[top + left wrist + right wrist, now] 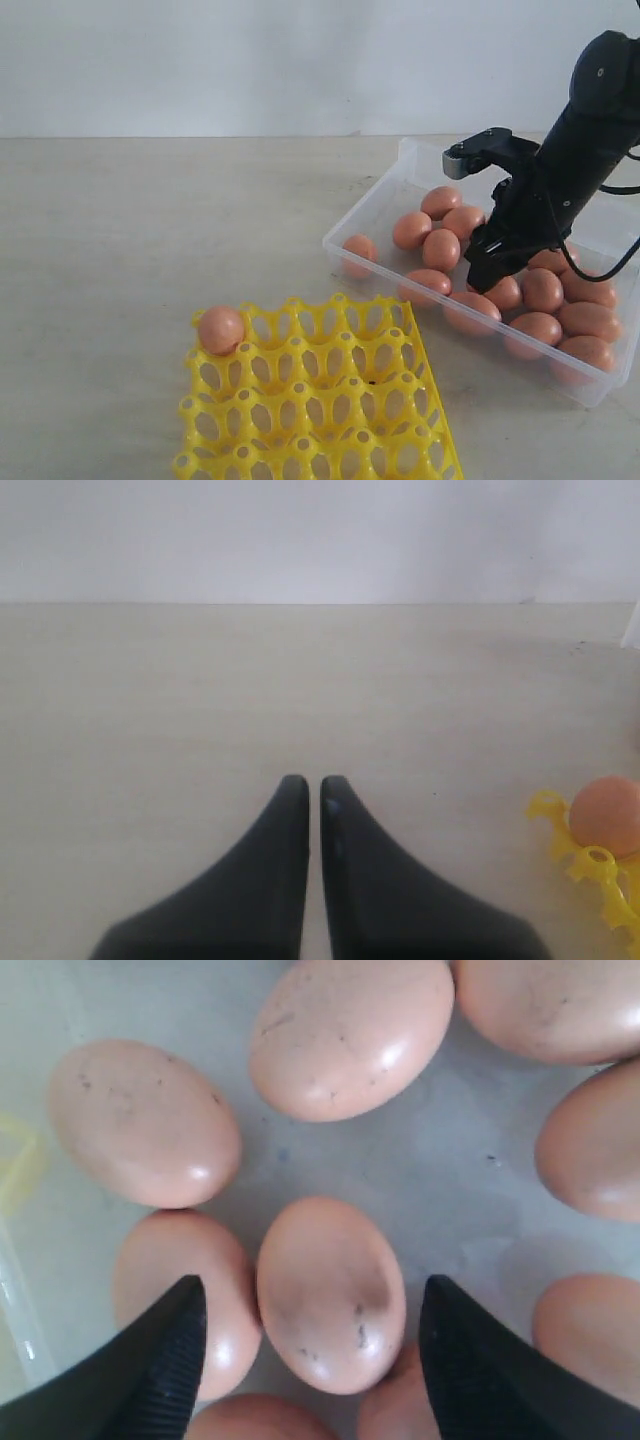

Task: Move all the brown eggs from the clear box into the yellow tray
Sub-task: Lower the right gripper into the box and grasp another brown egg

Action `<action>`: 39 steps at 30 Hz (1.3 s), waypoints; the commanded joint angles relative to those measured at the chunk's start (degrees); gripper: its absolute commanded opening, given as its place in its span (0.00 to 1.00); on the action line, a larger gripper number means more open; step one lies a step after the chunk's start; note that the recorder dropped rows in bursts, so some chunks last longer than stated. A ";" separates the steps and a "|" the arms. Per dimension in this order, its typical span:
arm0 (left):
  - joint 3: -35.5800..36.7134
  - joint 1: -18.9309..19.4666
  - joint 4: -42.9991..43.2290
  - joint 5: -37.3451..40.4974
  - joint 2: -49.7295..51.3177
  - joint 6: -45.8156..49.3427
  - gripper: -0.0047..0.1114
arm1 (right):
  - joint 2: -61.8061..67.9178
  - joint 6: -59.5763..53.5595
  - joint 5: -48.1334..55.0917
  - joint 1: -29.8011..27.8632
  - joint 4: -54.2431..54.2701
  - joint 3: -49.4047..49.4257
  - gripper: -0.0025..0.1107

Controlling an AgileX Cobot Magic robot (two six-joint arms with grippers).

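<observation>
right wrist view: right claw (312, 1295) gapes wide astride one brown egg (330, 1280), not gripping it.

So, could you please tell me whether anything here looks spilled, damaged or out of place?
Nothing stands out. One brown egg sits in a corner cup of the yellow tray; the other eggs lie in the clear box, none visibly cracked.

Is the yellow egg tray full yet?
Nearly empty: the yellow tray holds one brown egg in a corner cup; other visible cups are bare.
</observation>
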 commanded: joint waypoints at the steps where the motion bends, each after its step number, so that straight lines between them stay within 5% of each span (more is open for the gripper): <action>1: -0.12 -0.25 -0.45 -0.65 -0.18 -0.39 0.08 | -0.18 -0.54 -1.27 -0.12 -1.79 -0.53 0.50; 35: -0.12 -0.25 -0.45 -0.65 -0.18 -0.39 0.08 | 6.86 -0.81 -0.33 -0.12 -0.54 -0.53 0.50; 39: -0.12 -0.25 -0.45 -0.65 -0.18 -0.39 0.08 | 6.86 -0.81 -1.70 -0.12 -0.30 -0.53 0.43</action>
